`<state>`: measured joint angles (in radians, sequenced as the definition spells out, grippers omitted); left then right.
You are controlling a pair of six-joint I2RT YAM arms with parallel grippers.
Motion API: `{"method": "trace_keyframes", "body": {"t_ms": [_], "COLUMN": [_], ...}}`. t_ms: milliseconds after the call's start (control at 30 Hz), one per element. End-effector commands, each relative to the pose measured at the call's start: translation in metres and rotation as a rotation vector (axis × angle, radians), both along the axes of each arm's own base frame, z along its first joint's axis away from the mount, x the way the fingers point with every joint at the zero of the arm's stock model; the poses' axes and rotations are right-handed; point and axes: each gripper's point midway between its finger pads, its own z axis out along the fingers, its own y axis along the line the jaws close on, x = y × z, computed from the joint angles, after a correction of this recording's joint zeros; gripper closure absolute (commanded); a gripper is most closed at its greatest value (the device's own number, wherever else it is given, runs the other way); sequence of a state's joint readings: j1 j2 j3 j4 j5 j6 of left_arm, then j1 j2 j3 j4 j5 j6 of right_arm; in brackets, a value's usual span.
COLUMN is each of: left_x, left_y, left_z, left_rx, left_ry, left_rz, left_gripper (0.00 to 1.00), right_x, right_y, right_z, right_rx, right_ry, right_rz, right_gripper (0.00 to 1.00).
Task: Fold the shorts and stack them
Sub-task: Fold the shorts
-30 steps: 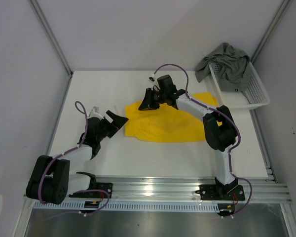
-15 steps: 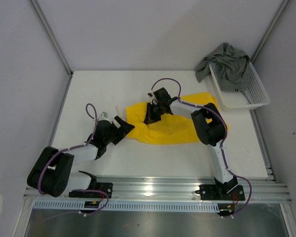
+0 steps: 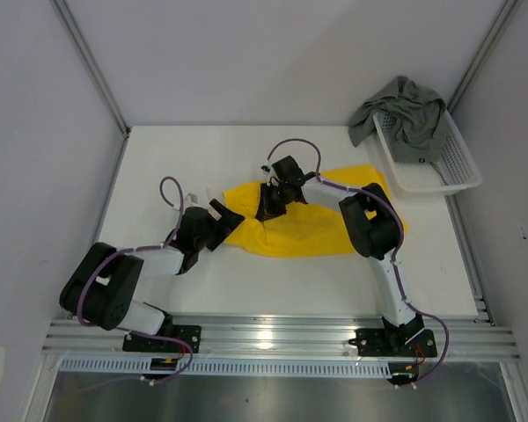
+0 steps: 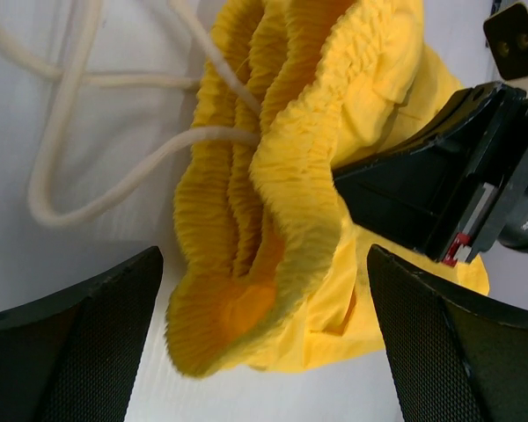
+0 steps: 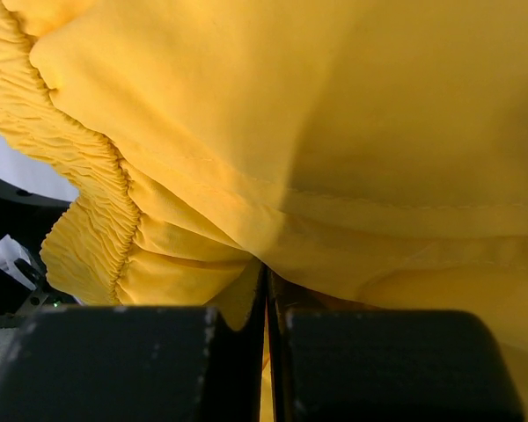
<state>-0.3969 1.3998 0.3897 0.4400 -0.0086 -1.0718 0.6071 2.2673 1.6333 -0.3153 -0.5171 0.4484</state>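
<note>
Yellow soft cloth shorts (image 3: 321, 230) lie on the white table (image 3: 158, 167), mid-workspace. I read the right gripper (image 3: 267, 207) as pressed together, pinching a fold of them beside the elastic waistband. The left gripper (image 3: 224, 218) stands spread wide, facing the bunched waistband end. Grey-green cloth shorts (image 3: 405, 110) drape over the white mesh basket (image 3: 449, 171).

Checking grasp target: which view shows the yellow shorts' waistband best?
Left wrist: the gathered waistband fills the frame, with the white drawstring beside it. Top external shows the yellow shorts as a small patch, partly under the right arm. Right wrist catches only a strip of waistband at left.
</note>
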Motion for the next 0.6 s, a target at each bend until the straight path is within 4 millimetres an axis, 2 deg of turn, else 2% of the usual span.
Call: {"method": "trace_keyframes", "body": {"t_ms": [0,200,367,467,567], "left_x": [0.021,0.033,0.052,0.057,0.061], "left_y": [-0.012,-0.017,-0.018,-0.02,-0.019], "left_z": [0.009,0.005,0.026,0.02,0.023], "left_rx": [-0.026,-0.067,-0.061,-0.032,-0.029], "left_ry": [-0.032,-0.05,-0.149,-0.146,-0.171], "left_rz": [0.004,0.032,0.044,0.025,0.032], "left_gripper": [0.01,0.01,0.05,0.16,0.34], "right_x": [-0.012,-0.018,-0.021,-0.022,-0.023], "right_y": [-0.009,-0.003,-0.002,-0.001,-0.001], "right_z": [-0.039,-0.034,-0.032,-0.029,-0.027], "right_rx": [-0.085,-0.035,-0.019,-0.011,-0.006], "right_ry": [0.021,0.034,0.036,0.026,0.02], "right_rz": [0.021,0.044,0.05,0.053,0.051], "right_gripper": [1.0,1.0,1.0,1.0,1.0]}}
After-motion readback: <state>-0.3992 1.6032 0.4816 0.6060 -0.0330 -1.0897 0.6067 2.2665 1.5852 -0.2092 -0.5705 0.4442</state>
